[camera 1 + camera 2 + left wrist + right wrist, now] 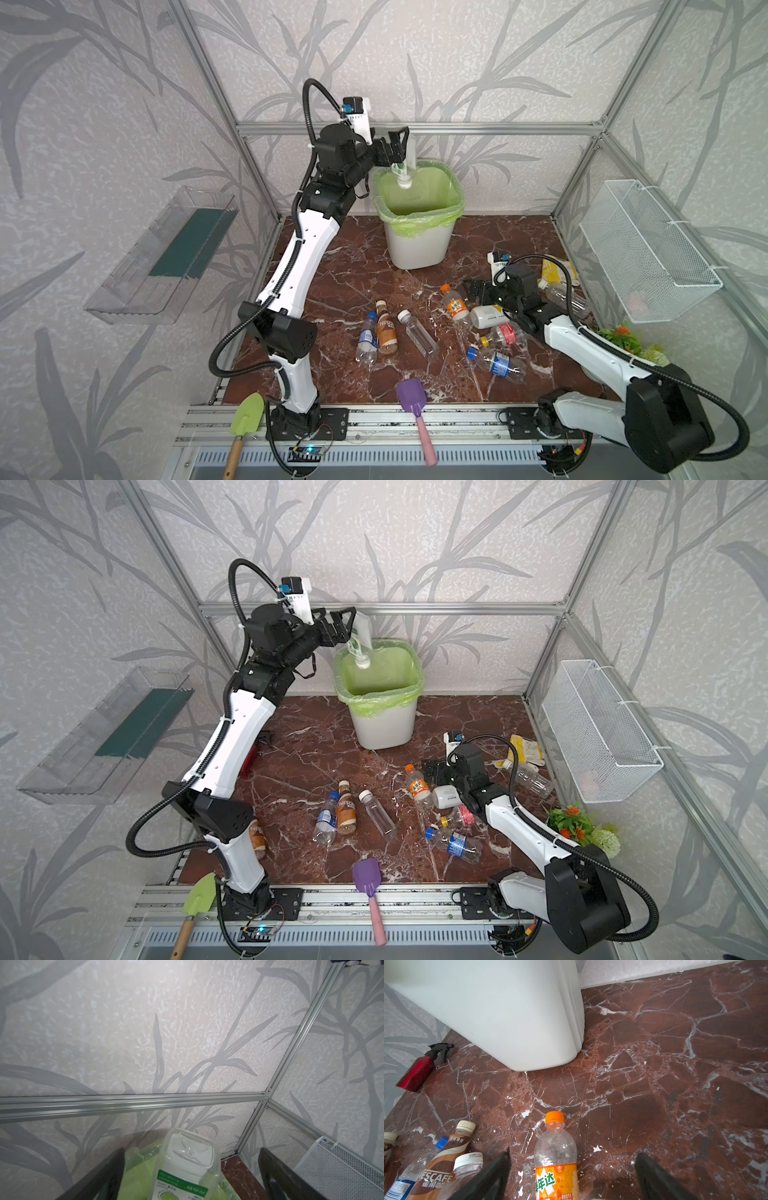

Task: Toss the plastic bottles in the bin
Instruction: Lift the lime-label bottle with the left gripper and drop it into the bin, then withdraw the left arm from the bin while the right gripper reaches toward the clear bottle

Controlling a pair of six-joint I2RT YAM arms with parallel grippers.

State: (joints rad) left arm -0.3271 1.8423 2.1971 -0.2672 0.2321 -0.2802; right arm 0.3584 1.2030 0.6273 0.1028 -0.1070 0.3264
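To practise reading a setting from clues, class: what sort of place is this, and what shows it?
Probably a staged robot test booth, not a real room: wallpapered panels in an aluminium frame, a left arm and right arm bolted to a front rail, and a bin on a marble-look tabletop.

White bin, green liner; red-brown white-veined table.

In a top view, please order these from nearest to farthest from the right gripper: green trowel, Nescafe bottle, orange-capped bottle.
1. Orange-capped bottle, right at the right gripper.
2. Nescafe bottle, mid-table.
3. Green trowel, front left edge.
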